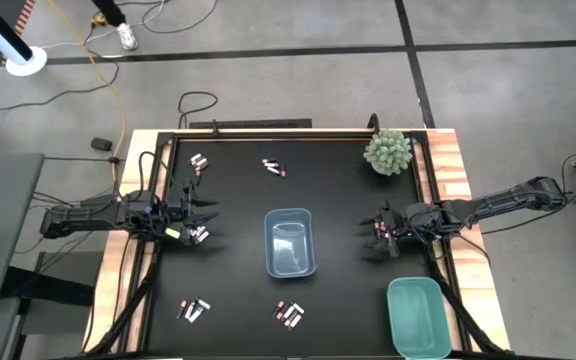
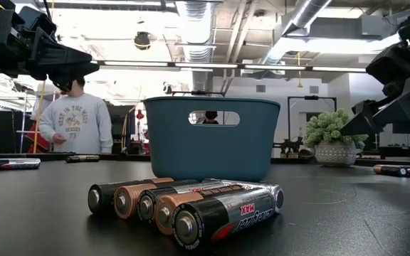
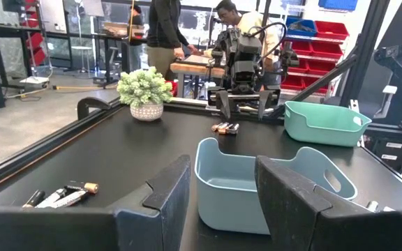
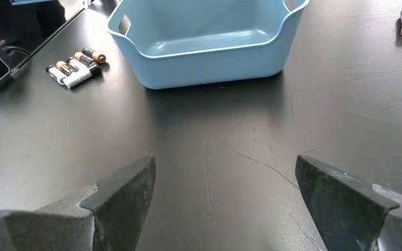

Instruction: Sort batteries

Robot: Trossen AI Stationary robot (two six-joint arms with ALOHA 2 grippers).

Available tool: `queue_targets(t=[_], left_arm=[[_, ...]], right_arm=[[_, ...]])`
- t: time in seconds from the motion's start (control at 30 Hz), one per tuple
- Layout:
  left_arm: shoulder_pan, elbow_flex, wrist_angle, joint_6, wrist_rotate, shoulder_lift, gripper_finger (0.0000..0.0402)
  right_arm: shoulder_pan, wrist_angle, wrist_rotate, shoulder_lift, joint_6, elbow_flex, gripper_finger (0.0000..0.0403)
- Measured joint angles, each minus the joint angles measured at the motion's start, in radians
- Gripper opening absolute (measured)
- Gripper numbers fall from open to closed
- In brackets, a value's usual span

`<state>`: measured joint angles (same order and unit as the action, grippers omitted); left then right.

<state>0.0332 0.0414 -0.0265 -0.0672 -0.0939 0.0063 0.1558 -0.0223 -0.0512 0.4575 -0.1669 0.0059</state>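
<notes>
Batteries lie in small clusters on the black table: two at the far side [image 1: 199,163] [image 1: 274,167], two at the near side [image 1: 194,309] [image 1: 288,315], and the near ones fill the low view [image 2: 191,206]. My left gripper [image 1: 211,220] hovers open at the left, above a cluster [image 1: 199,235], and faces the blue bin [image 3: 257,188]. My right gripper [image 1: 368,235] hovers open at the right, over bare table, and also faces the blue bin [image 4: 201,42]. Its wrist view shows bare table between the fingers [image 4: 222,174].
The blue bin [image 1: 290,242] stands at the table's middle and a teal bin [image 1: 414,315] at the near right corner. A potted plant [image 1: 387,152] sits at the far right corner. A raised frame edges the table [image 1: 268,133]. People stand in the room beyond.
</notes>
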Motion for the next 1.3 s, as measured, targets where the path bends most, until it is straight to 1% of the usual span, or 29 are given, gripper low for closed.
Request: queue_targets(t=[1.3], left_arm=[[0.0,0.0,0.016,0.002,-0.005,0.0,0.0158]], right_arm=[[0.0,0.0,0.0,0.0,0.0,0.0,0.0363]])
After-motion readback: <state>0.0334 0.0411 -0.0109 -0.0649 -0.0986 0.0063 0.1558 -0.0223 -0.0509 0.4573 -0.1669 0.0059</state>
